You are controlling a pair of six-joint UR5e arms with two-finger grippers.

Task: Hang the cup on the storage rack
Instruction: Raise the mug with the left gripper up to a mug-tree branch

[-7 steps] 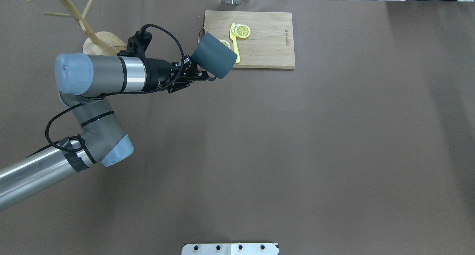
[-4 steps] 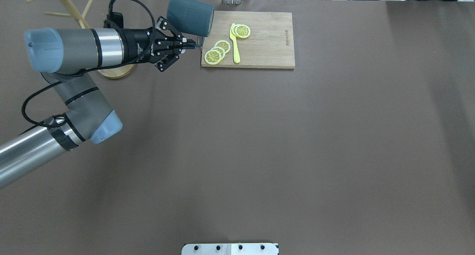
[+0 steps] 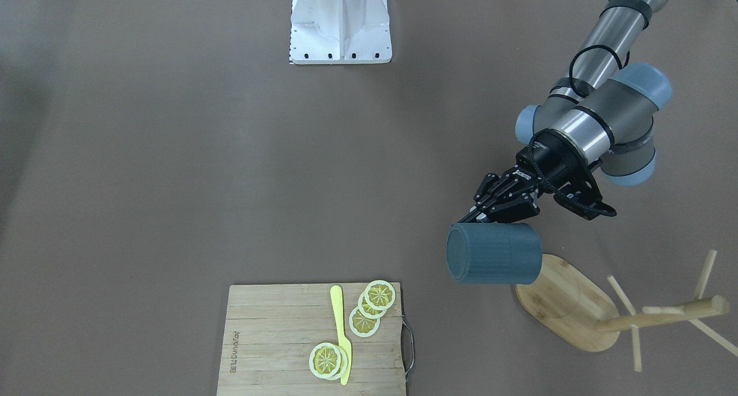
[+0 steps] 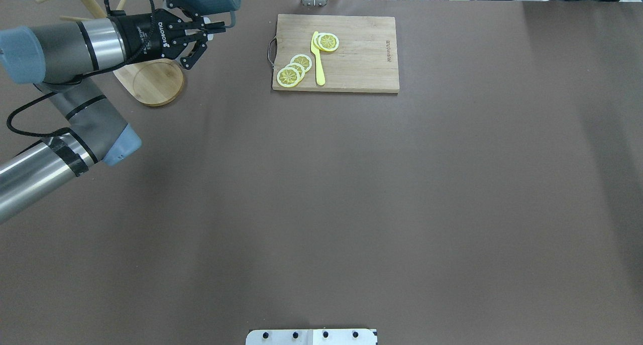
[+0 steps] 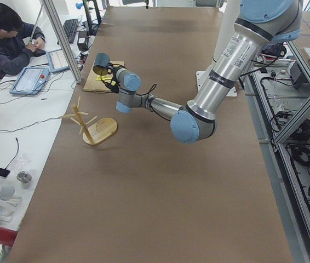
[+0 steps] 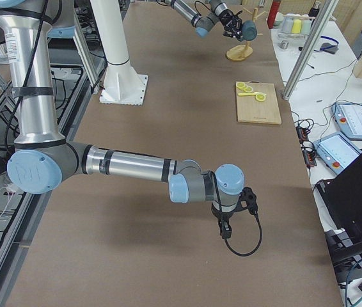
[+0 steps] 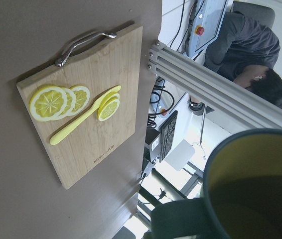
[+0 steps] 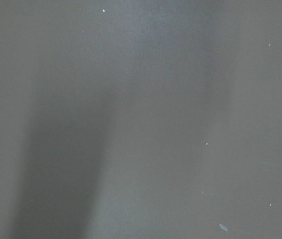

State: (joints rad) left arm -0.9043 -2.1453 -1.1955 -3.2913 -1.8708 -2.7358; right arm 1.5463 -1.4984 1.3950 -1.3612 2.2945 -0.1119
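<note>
Slate-blue: holding mug (image 3: 494, 253) sideways by its handle in clamped-shut left gripper (image 3: 468, 217), body just beyond jaws. Hovering with bamboo mug tree (image 3: 576, 306) behind, below wrist. Likely needing handle loop lining up over an angled peg, then sliding on slowly.

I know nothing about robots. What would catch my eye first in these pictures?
A dark blue cup, held sideways in the air by the left arm's fingers, hangs close to a bamboo rack at the table's far edge on the robot's left. Nearby, a wooden cutting board carries bright lemon slices and a yellow utensil.
</note>
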